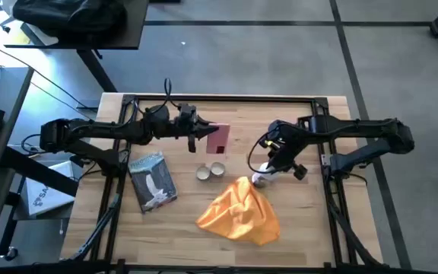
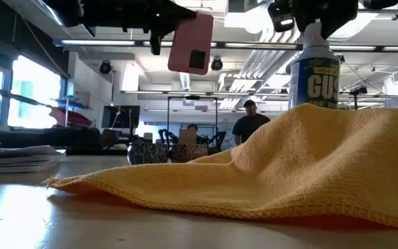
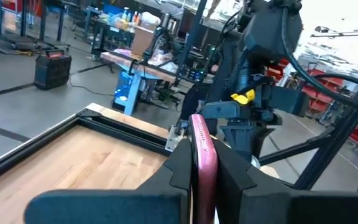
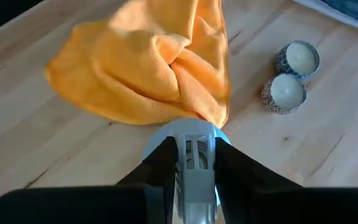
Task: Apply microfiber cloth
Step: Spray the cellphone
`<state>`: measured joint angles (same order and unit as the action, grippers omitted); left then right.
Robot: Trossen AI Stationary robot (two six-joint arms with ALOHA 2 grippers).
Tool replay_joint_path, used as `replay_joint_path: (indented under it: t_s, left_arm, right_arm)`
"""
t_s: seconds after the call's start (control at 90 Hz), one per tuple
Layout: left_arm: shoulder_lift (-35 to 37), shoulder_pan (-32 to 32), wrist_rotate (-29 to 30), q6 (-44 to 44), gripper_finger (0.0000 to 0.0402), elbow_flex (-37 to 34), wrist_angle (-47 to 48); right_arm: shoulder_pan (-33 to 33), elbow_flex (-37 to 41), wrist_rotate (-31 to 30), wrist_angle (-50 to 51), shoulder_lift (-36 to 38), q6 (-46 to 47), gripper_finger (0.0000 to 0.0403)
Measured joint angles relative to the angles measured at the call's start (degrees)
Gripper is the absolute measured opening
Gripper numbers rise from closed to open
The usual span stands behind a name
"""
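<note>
Microfiber cloth (image 1: 239, 211) orange-yellow, crumpled; right fingers (image 4: 191, 163) clamp spray can (image 2: 314, 66); left clamp pink phone (image 2: 190, 43).

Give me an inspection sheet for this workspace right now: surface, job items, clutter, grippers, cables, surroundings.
Surface: wooden table, dark frame around it.
Job's things: microfiber cloth, orange, lying crumpled on the table, ungripped.
Clutter: two small round tins side by side; grey-and-white packet lying flat.
Grippers: left gripper shut on pink phone, held above the table; right gripper shut on the top of spray can, beside the cloth.
Cables: black cable loop by the right arm.
Surroundings: desks at left; people seen far behind.
</note>
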<state>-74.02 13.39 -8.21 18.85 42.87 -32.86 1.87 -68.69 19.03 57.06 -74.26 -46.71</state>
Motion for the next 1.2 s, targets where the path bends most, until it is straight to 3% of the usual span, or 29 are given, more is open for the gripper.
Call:
replay_joint_path:
  t_s: [0.222, 0.6, 0.989, 1.2]
  left_arm:
    - [0.0, 0.0, 0.0, -1.0, 0.0012, 0.0, 0.0]
    - [0.0, -0.3, 0.1, -1.0, 0.0012, 0.0, 0.0]
    - [0.0, -0.4, 0.1, -1.0, 0.0012, 0.0, 0.0]
    - [0.0, -0.4, 0.1, -1.0, 0.0012, 0.0, 0.0]
  right_arm:
    - [-3.0, 0.0, -6.0, -1.9, 0.0, 2.6, 0.0068]
    - [-4.2, 0.0, -7.1, -5.2, 0.0, 5.3, 0.0072]
    - [-4.3, -1.0, -7.5, -7.7, 0.0, 5.3, 0.0144]
    - [-5.4, -6.9, -13.6, -6.7, 0.1, 5.7, 0.0164]
